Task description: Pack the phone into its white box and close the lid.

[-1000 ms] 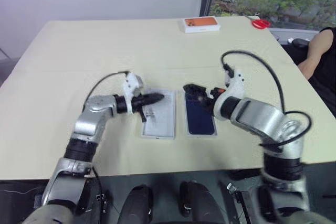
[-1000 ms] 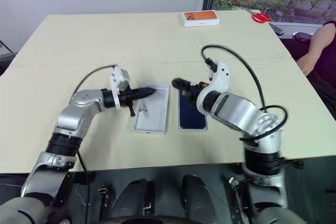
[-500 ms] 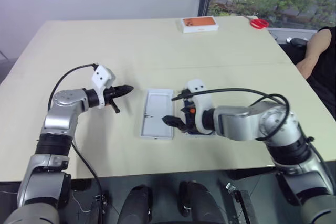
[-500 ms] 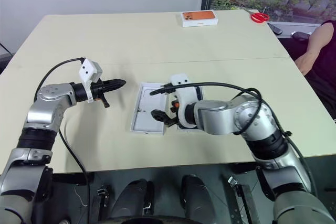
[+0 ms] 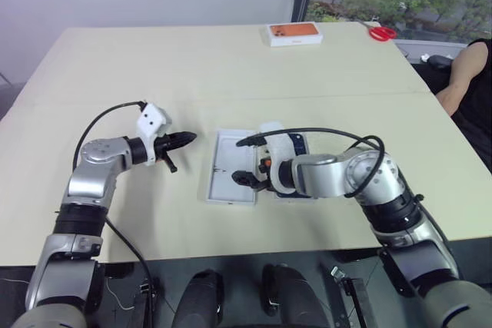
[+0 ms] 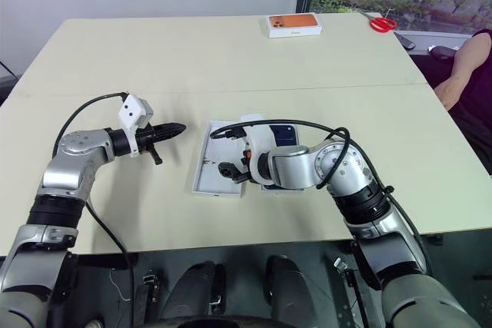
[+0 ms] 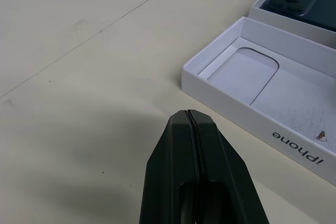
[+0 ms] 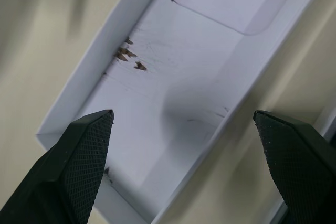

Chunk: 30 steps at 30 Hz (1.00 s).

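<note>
On the bench [image 5: 231, 74], near its front edge, the phone [image 7: 294, 3] lies in the white box [image 6: 284, 137], camera cluster visible. Just beside it, on the robot's left, the lid [image 5: 232, 176] rests inside-up, its plain white interior exposed. The right hand [image 8: 184, 169] hovers directly above the lid with its fingers [image 8: 79, 161] spread wide; it holds nothing. The left hand [image 5: 184, 140] hangs over bare bench, apart from the lid, with its fingers pressed together and empty. A white box with an orange phone picture [image 5: 293, 34] and red scissors [image 5: 380, 33] lie at the far edge.
</note>
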### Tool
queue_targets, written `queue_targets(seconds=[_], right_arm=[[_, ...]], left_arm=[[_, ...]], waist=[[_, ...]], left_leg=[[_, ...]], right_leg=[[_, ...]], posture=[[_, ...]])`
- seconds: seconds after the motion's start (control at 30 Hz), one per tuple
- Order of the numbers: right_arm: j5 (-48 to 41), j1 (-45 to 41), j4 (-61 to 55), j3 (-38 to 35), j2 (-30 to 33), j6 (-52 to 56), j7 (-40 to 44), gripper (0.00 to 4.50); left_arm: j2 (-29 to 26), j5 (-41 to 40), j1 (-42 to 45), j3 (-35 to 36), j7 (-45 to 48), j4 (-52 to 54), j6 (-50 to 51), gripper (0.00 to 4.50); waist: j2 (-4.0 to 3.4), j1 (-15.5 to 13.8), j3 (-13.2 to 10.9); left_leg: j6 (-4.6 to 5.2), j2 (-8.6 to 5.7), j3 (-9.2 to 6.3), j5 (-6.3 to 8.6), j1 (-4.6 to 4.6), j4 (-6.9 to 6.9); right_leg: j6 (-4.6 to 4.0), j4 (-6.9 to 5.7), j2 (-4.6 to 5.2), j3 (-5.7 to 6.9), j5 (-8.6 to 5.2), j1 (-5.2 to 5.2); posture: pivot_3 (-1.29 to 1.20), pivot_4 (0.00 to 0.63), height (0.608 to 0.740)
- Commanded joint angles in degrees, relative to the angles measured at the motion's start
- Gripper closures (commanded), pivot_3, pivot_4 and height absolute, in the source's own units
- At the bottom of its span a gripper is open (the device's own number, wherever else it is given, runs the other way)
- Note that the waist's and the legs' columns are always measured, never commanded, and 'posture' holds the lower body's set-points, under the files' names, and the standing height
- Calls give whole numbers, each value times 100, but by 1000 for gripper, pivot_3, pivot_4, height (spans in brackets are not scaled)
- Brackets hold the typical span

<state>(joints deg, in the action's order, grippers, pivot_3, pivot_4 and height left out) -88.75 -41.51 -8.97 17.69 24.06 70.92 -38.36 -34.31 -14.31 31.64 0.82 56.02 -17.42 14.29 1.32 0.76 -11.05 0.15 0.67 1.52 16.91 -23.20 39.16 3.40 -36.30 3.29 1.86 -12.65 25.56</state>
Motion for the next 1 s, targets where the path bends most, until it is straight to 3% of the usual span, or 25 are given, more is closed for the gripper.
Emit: queue_targets(seconds=[0.03, 0.27, 0.53, 0.67, 1.0], right_arm=[[221, -147, 64, -123, -159, 162, 40, 890], [546, -74, 148, -391, -435, 373, 2, 4431], [181, 215, 100, -1028, -783, 222, -212, 4477], [-494, 572, 154, -1325, -934, -89, -666, 4477], [-1930, 981, 64, -1256, -922, -1103, -1624, 4477]], left_arm=[[0, -101, 7, 143, -56, 238, -25, 4500], [-29, -154, -28, 200, -104, 308, 12, 4500], [31, -924, 321, 1036, -415, 158, 484, 4500], [-175, -628, 125, 811, -208, 149, 262, 4500], [-590, -316, -304, 447, 316, 139, 223, 4500]], waist=[[0, 2, 0], [0, 9, 0], [0, 1, 1], [-1, 13, 2], [-2, 39, 1]], left_leg=[[0, 0, 0, 0, 0, 0], [0, 0, 0, 0, 1, 0], [0, 0, -4, 0, -2, 2], [0, -3, -2, 0, -2, 0], [0, -2, 0, 0, 2, 0]], right_leg=[[0, 0, 0, 0, 0, 0], [1, -1, -1, 1, 1, 0], [4, -1, -2, 4, 5, 0], [13, -1, -1, 3, 10, 0], [11, -1, -4, -1, 12, 0]], posture=[[0, 150, 740], [0, 150, 740], [0, 150, 740], [0, 150, 740], [0, 150, 740]])
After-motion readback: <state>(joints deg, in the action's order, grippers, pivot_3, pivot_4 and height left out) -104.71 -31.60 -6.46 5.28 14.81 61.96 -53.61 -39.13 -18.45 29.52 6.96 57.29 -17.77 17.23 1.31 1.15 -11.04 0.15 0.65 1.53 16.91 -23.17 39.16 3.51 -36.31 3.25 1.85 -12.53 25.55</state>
